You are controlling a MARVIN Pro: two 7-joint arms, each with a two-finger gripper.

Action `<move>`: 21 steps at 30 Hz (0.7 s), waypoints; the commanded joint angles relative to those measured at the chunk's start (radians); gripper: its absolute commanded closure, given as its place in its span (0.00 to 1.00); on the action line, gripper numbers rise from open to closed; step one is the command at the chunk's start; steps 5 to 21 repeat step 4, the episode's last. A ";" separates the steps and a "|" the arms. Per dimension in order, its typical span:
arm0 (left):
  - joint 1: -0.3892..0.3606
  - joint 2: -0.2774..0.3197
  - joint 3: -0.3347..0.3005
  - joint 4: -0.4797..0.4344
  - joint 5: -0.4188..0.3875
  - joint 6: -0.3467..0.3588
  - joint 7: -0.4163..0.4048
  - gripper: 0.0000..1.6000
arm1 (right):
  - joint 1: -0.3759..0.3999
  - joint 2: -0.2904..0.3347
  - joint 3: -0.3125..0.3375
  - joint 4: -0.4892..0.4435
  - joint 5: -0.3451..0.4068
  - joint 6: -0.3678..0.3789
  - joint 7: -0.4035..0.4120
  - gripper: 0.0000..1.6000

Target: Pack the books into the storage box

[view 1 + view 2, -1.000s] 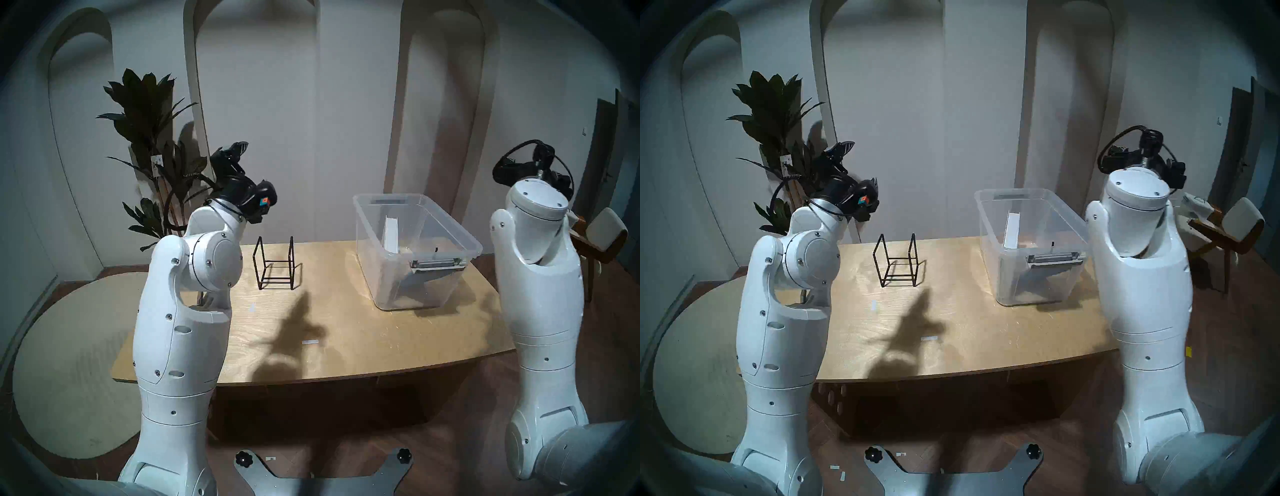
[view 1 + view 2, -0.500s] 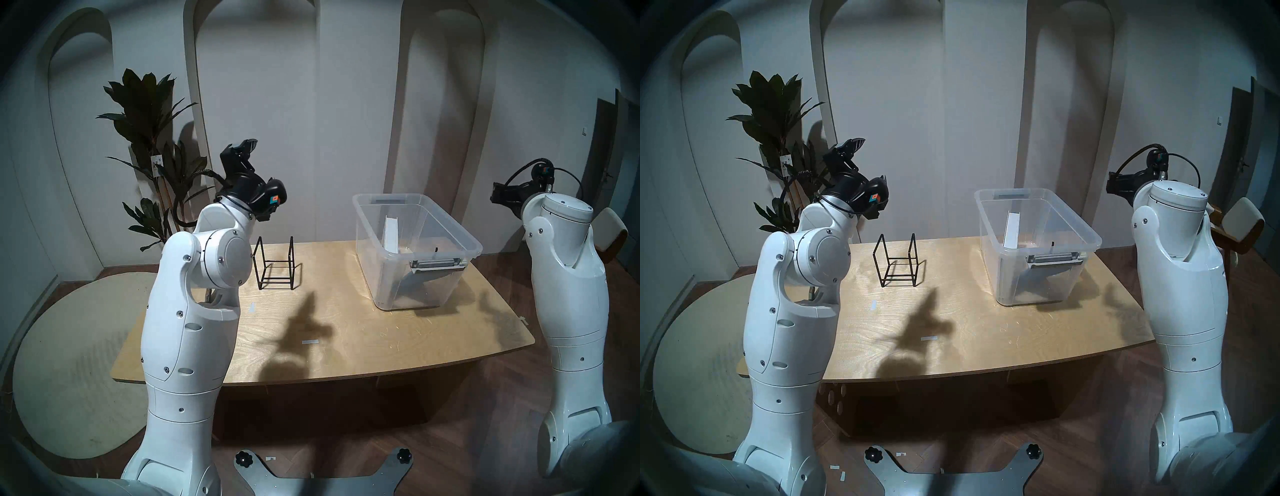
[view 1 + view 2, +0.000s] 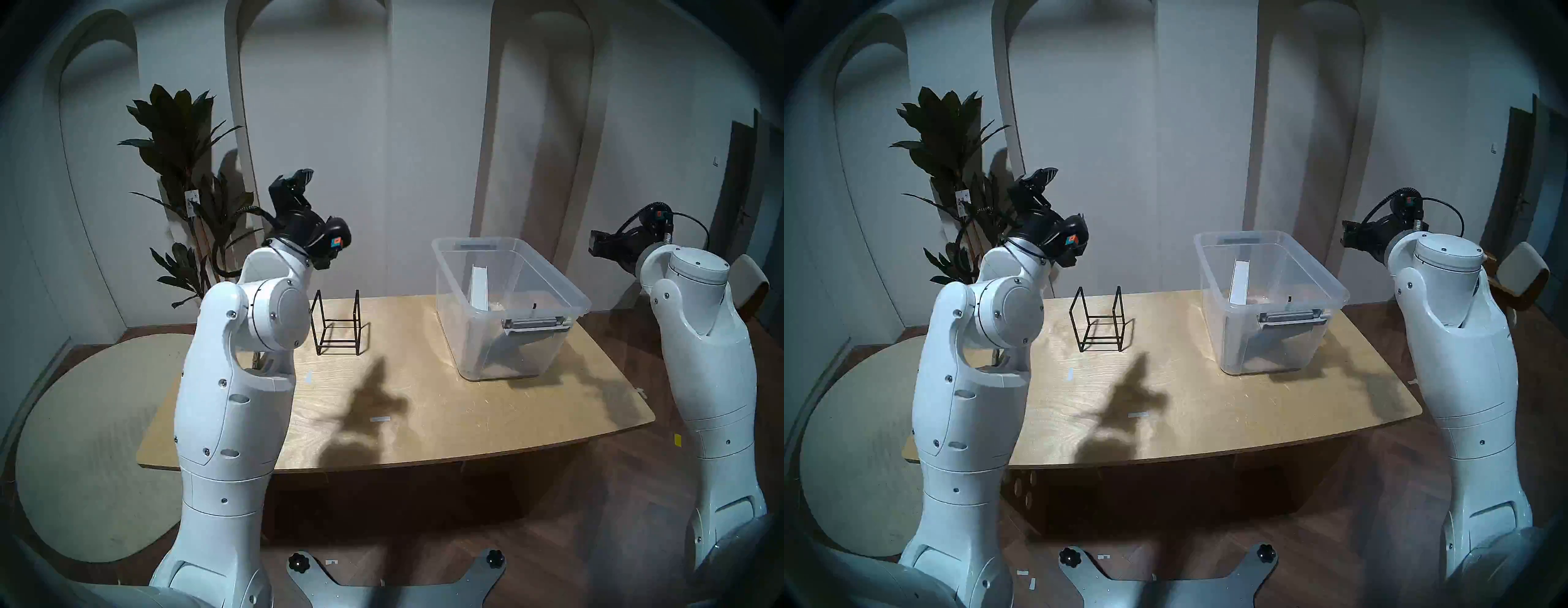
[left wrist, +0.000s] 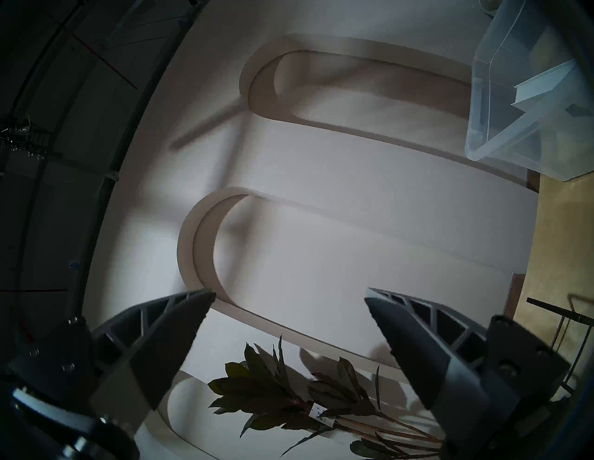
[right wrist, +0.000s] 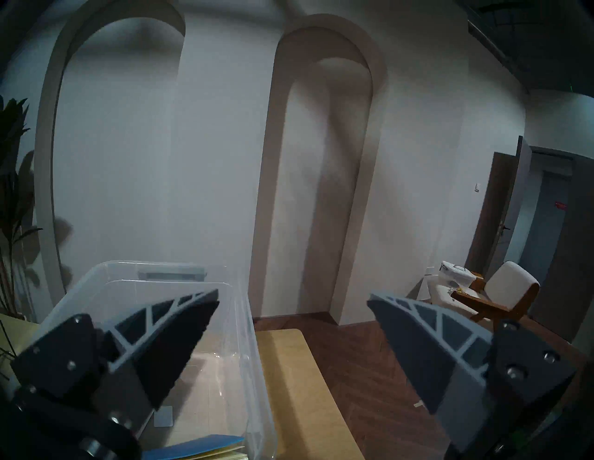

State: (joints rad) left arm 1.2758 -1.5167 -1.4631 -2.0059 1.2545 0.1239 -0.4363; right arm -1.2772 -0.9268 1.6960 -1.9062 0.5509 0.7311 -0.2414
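— Which pincer is nearer the box?

— My right gripper (image 5: 292,295). It is spread wide, pinching nothing, and raised off the right edge of the table (image 3: 424,424). The storage box (image 3: 581,303) lies below it and to its left, at the far right corner. The box's long axis runs from near edge to far edge.

— And the books?

— Just under that pincer the blue book (image 5: 199,445) lies low in the box, cut off by the frame. Farther in, the white book (image 3: 479,284) stands on edge along the box's length.

— Your left?

— My left gripper (image 4: 289,295) is also spread and empty. It is raised over the table's left side, short of the wire rack (image 3: 337,322) and well apart from the box.

— Anything unclear?

— The box floor blurs through the plastic. I judge both books packed.
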 commanded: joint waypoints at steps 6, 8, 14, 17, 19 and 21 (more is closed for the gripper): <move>-0.024 -0.001 -0.003 -0.014 -0.004 -0.007 0.005 0.00 | 0.006 0.020 0.013 -0.008 -0.013 -0.033 0.018 0.00; -0.024 -0.001 -0.003 -0.014 -0.004 -0.007 0.005 0.00 | 0.006 0.020 0.013 -0.008 -0.013 -0.033 0.018 0.00; -0.024 -0.001 -0.003 -0.014 -0.004 -0.007 0.005 0.00 | 0.006 0.020 0.013 -0.008 -0.013 -0.033 0.018 0.00; -0.024 -0.001 -0.003 -0.014 -0.004 -0.007 0.005 0.00 | 0.006 0.020 0.013 -0.008 -0.013 -0.033 0.018 0.00; -0.024 -0.001 -0.003 -0.014 -0.004 -0.007 0.005 0.00 | 0.006 0.020 0.013 -0.008 -0.013 -0.033 0.018 0.00; -0.024 -0.001 -0.003 -0.014 -0.004 -0.007 0.005 0.00 | 0.006 0.020 0.013 -0.008 -0.013 -0.033 0.018 0.00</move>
